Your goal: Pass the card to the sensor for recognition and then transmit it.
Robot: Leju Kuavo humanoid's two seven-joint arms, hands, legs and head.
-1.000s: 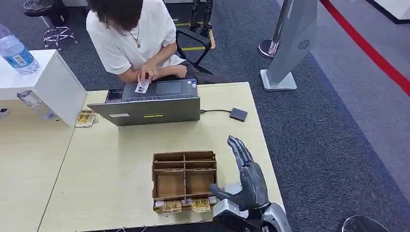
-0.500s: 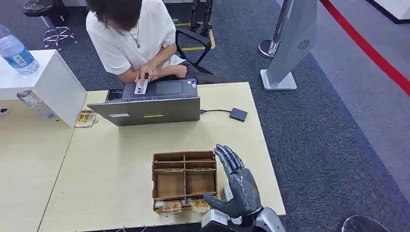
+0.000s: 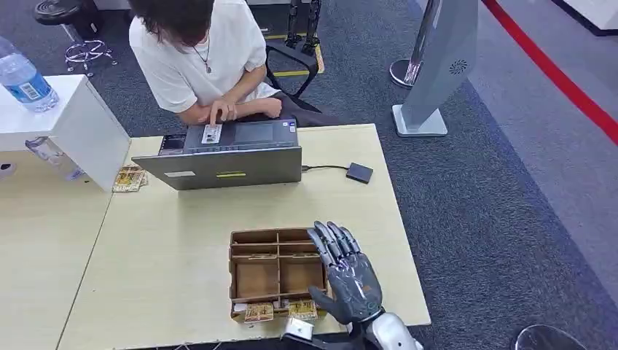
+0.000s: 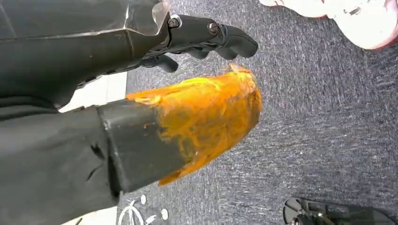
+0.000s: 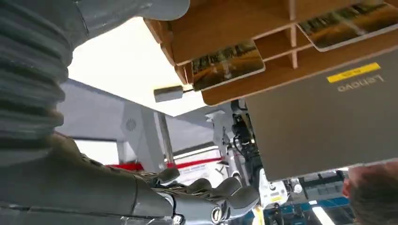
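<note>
A wooden divided box [image 3: 277,271] stands near the table's front edge, with picture cards [image 3: 259,312] upright in its front slot; the cards [image 5: 228,59] in the right wrist view are those in its rear slots. My right hand [image 3: 345,281] hovers open against the box's right side, fingers spread and pointing away from me, holding nothing. The small black sensor [image 3: 359,173] lies further back on the table, wired to the laptop [image 3: 227,166]. A seated person presses a white card [image 3: 212,133] onto the laptop's deck. My left hand [image 4: 211,40] hangs over the carpet with nothing in it.
A white cabinet [image 3: 65,124] with a water bottle [image 3: 23,76] stands at the left, and loose cards [image 3: 129,179] lie beside it. A grey stand [image 3: 437,65] rises beyond the table's right end. Bare tabletop [image 3: 167,240] stretches left of the box.
My right hand has swung left and come closer to the box's right side. The person has laid the white card flat on the laptop.
</note>
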